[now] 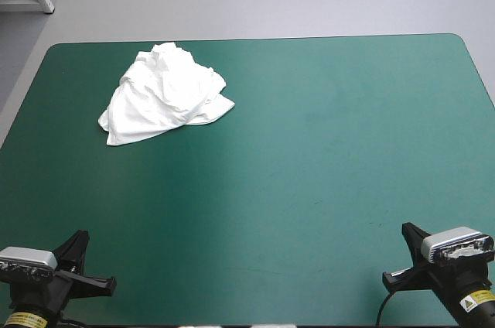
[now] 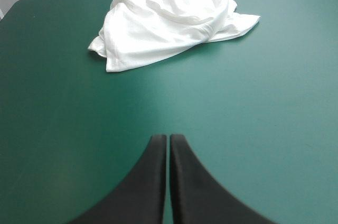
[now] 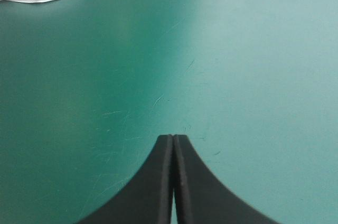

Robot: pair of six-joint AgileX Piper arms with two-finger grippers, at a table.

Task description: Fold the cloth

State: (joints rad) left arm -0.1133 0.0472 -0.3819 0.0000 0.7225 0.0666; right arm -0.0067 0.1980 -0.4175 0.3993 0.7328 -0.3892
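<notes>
Teal-green bench (image 1: 325, 189) is holding your T-shirt (image 1: 166, 94), lying crumpled near its far left corner. Your left pincer (image 2: 168, 137) and right pincer (image 3: 174, 137) are sitting well apart from it, both pressed together, empty. No fold is showing yet.

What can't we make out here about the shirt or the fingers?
- T-shirt, every view: collar and sleeves lost in its crumpled folds; underside hidden.
- Left wrist view: its far tip cut off by the edge.
- Right wrist view: only one corner shows, rest cut off.
- High view: left gripper and right gripper too small to read; wrist views show both shut.
</notes>
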